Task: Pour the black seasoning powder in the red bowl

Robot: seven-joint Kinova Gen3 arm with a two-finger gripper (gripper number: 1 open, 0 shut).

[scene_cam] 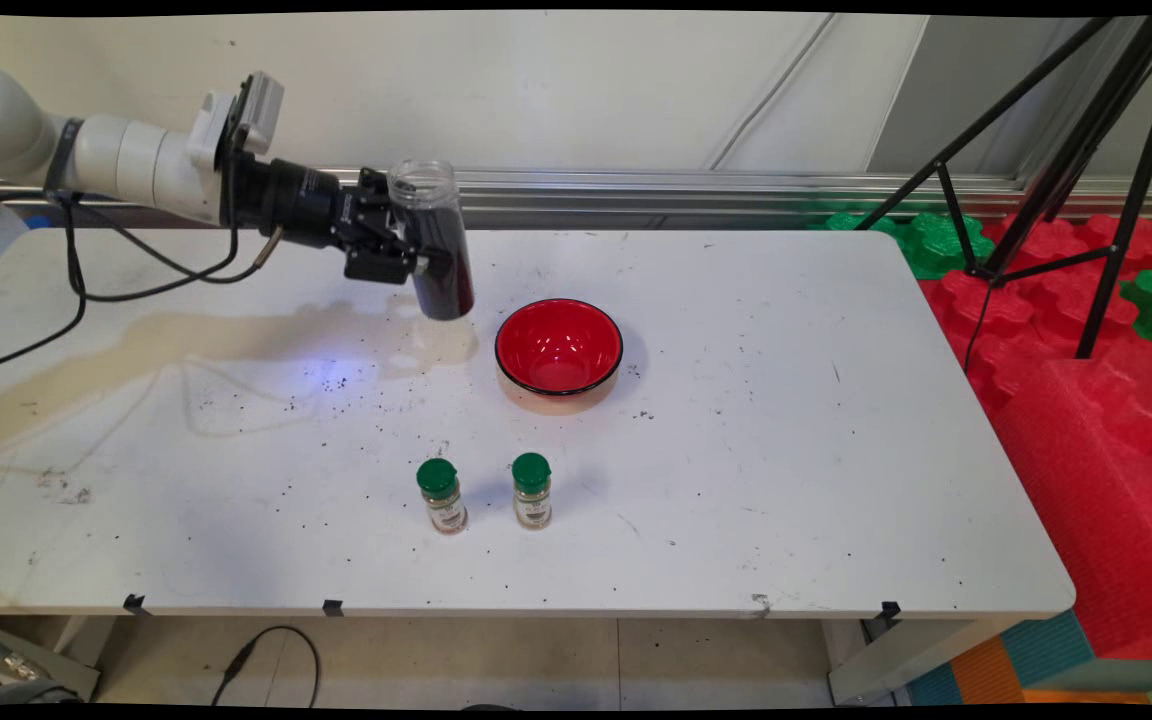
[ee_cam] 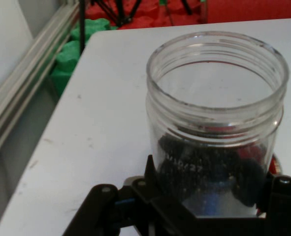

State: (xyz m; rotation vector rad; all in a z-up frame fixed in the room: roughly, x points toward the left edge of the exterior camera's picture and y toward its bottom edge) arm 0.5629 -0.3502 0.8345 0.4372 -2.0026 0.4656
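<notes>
Gripper (scene_cam: 414,255), black and two-fingered at the end of the white arm reaching in from the far left, pinches a tall clear plastic jar (scene_cam: 433,240) about its middle in the main view; the jar has no lid and is dark inside, it hangs clear of the white table (scene_cam: 786,450) with its open mouth up and its base tipped slightly to the right, a hold that would keep the dark contents from spilling. Just right of the jar's base and a little nearer stands a round red bowl with a black rim (scene_cam: 558,347), open side up and apparently with nothing in it. Well nearer, toward the near edge, two small spice bottles with green caps (scene_cam: 442,495) stand upright side by side, close but apart. Dark specks are scattered on the table between the jar and these bottles, and the arm's pale shadow spreads to the left beneath it. Seen from the hand, the jar (ee_cam: 216,132) fills the picture, its threaded mouth uncovered and dark granules clinging low inside, while the gripper (ee_cam: 209,206) clasps it from both sides at the bottom edge; red and green foam blocks (ee_cam: 106,27) lie beyond the table's far corner.
</notes>
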